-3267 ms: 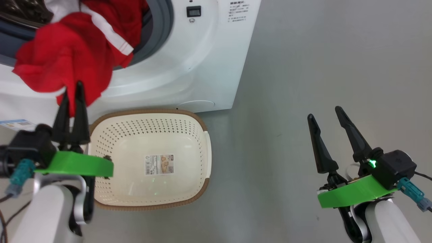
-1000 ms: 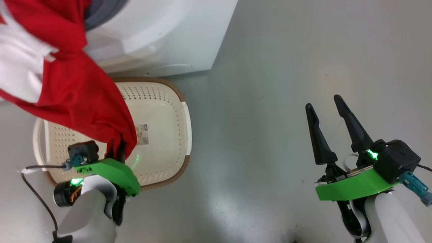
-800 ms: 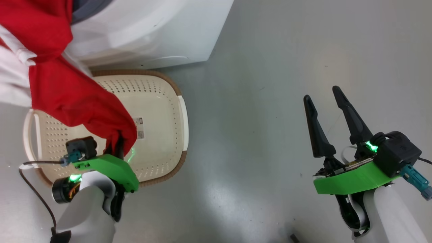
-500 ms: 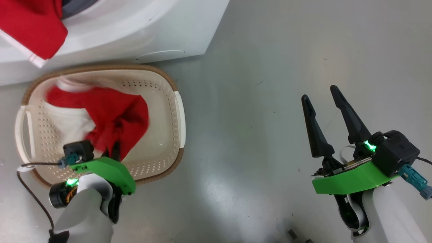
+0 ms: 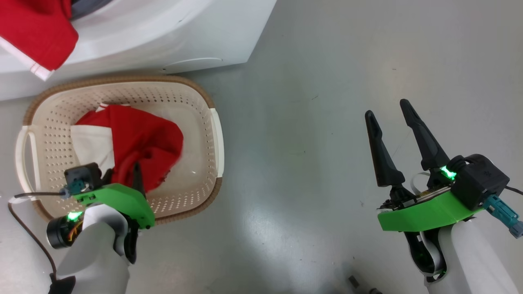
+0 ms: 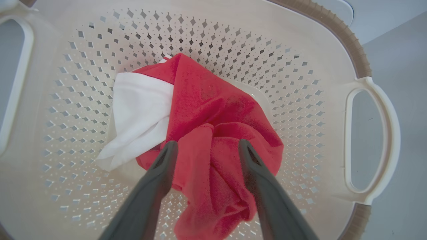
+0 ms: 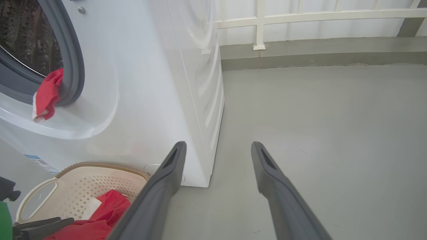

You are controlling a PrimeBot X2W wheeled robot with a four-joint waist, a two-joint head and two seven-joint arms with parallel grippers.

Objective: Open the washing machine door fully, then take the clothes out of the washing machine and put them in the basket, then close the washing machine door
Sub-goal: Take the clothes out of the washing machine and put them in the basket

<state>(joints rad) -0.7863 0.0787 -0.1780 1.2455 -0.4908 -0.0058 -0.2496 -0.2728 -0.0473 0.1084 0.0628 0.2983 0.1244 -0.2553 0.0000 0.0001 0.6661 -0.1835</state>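
Inside the basket [image 6: 317, 66], the clothes [image 6: 213, 106] (red, one white patch) lie between the left tool's [image 6: 206, 148] spread fingers [image 6: 156, 180].

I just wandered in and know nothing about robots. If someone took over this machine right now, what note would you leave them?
Left gripper: open, fingers either side of a red-and-white garment lying in the basket.
Right gripper: open, empty, above the floor.
Done: one garment is in the basket.
Left: another red piece hangs from the washing machine opening; move it to the basket, then close the door.
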